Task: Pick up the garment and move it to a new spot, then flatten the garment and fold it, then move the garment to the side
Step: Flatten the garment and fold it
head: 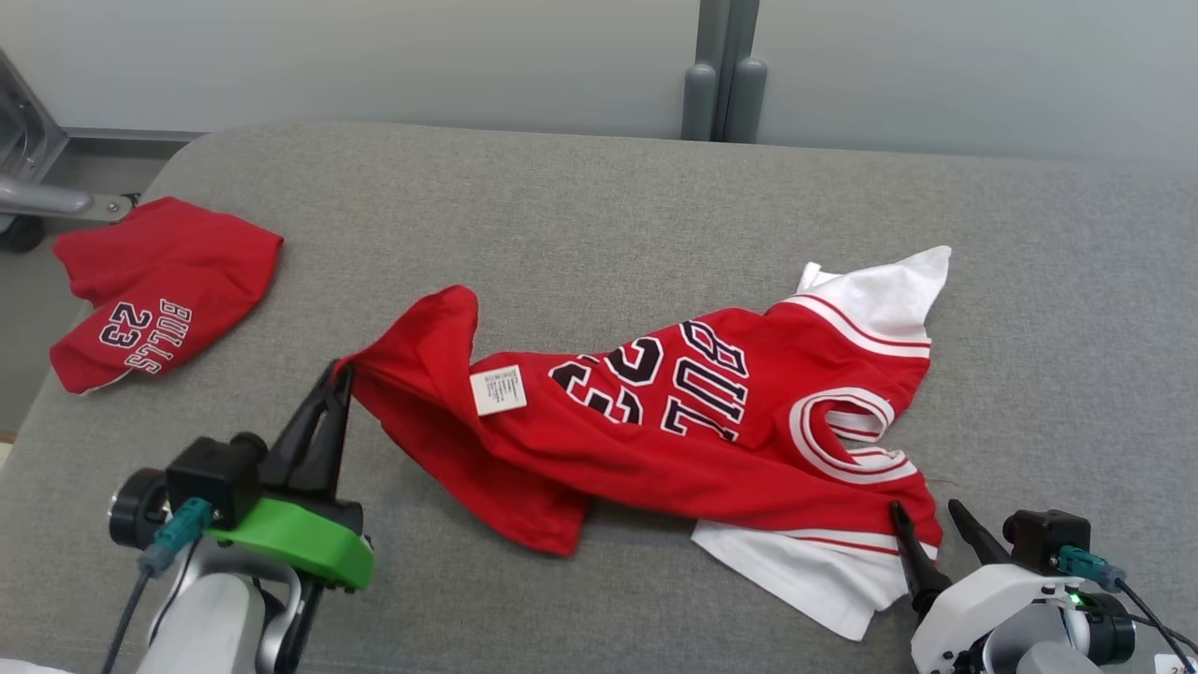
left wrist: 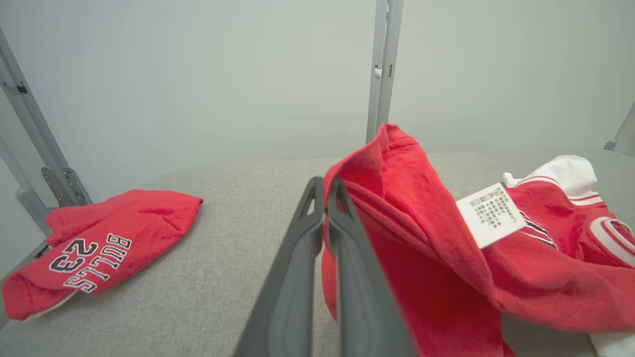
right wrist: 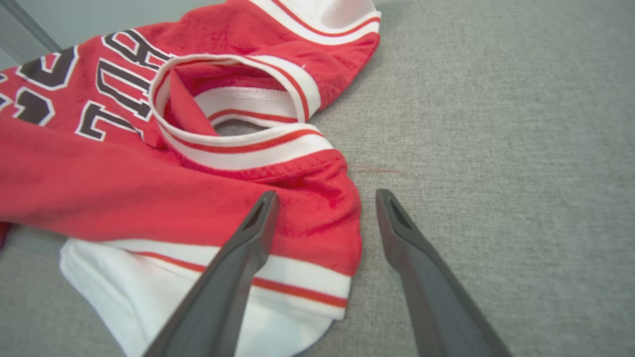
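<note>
Head view gives me the red jersey (head: 655,440) lying rumpled across the middle of the grey pad (head: 562,206), one hem corner clamped between the closed fingers of my left gripper (head: 342,373). My right gripper (head: 927,510) stands spread astride the shoulder edge, holding nothing. Lifting from one side, I judge, could twist it or slip that thin pinch.
</note>
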